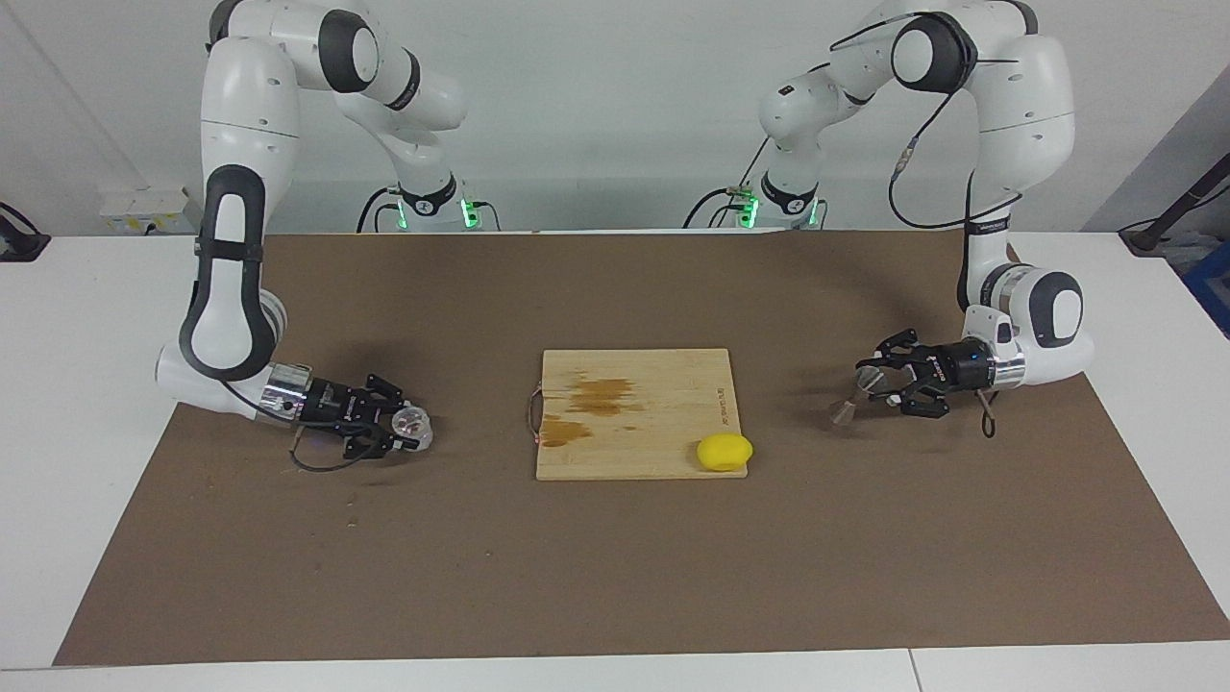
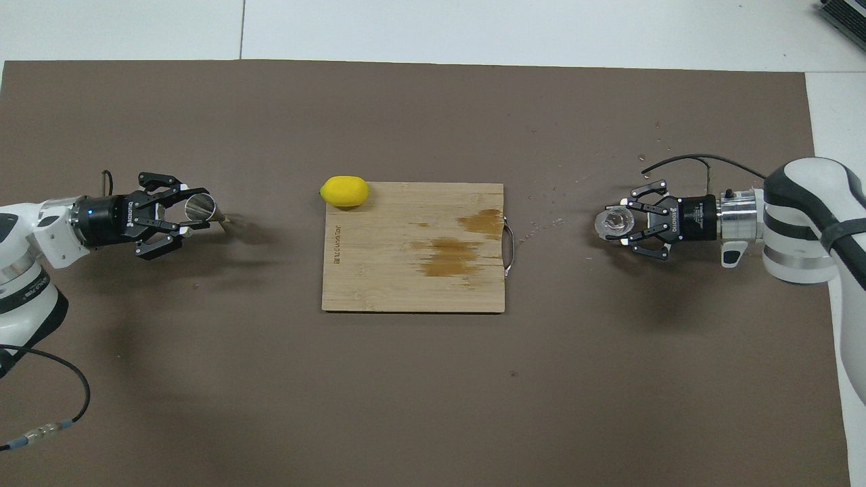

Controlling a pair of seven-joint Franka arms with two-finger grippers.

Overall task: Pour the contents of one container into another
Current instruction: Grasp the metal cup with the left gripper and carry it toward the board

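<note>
No pouring has begun; both vessels are only gripped, well apart at either end of the table with the cutting board (image 1: 636, 413) between them. The right gripper (image 1: 411, 430) pinches the glass cup (image 1: 414, 424) low over the mat, while the left gripper (image 1: 879, 382) clamps the jigger (image 1: 858, 392), tilted. Bringing them together remains.

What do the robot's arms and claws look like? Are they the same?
Yes, they match. Both arms are chunky, rounded white tubes with dark grey-black joint bands and a shiny silver ring at each wrist. Thin black cables loop along them. The left claw and right claw are black metal with jointed link fingers. Small green lights glow at the arms' bases.
</note>
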